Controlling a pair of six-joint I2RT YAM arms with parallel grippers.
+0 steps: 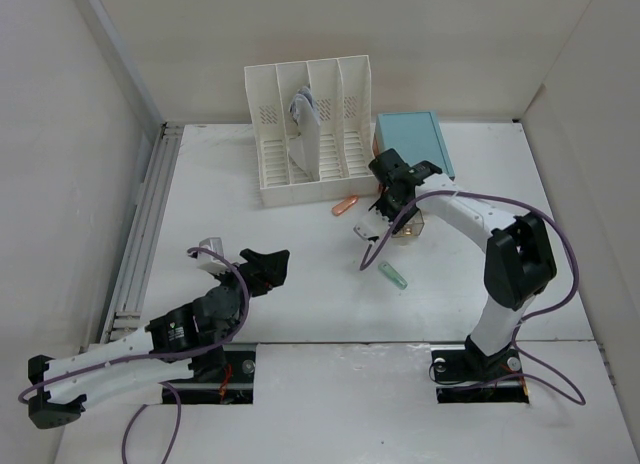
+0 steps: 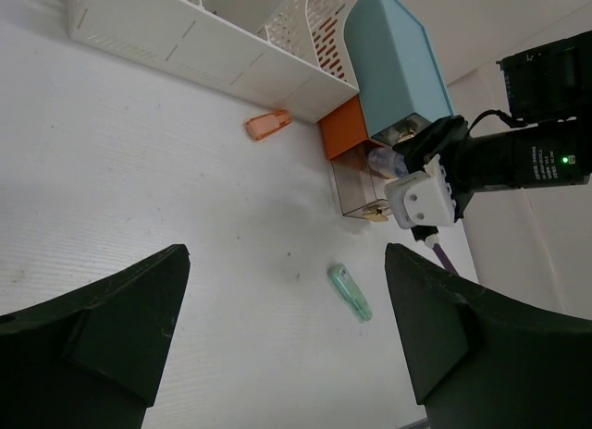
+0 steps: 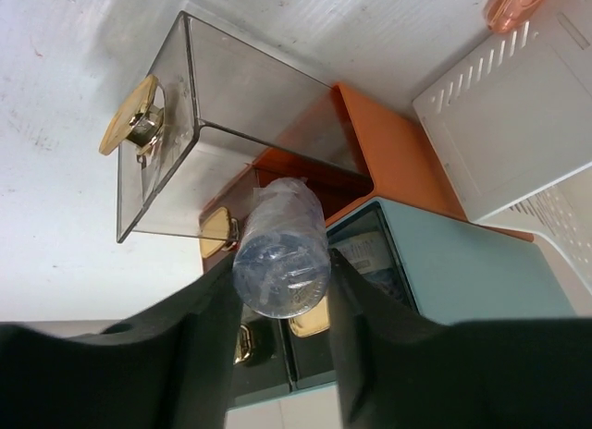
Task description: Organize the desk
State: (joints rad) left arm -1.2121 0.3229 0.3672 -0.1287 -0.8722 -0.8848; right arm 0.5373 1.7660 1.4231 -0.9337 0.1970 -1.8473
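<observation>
Close by the smoky translucent drawer [image 3: 240,87] with its brass disc knob [image 3: 129,124], the right pincer [image 3: 280,274] grips a clear, crinkly-wrapped cylinder [image 3: 282,235]. A glossy orange drawer [image 3: 393,156] adjoins the teal box [image 3: 462,263]. The left pincer [image 2: 287,263] gapes wide above the matte white surface [image 1: 300,314], which spans the white-walled enclosure, with grey rails [image 1: 140,234] along its left edge.

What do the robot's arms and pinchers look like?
The left arm and right arm are white tubes with chunky black joints. A purple cable loops along each. The left gripper and right gripper have two thick black fingers.
</observation>
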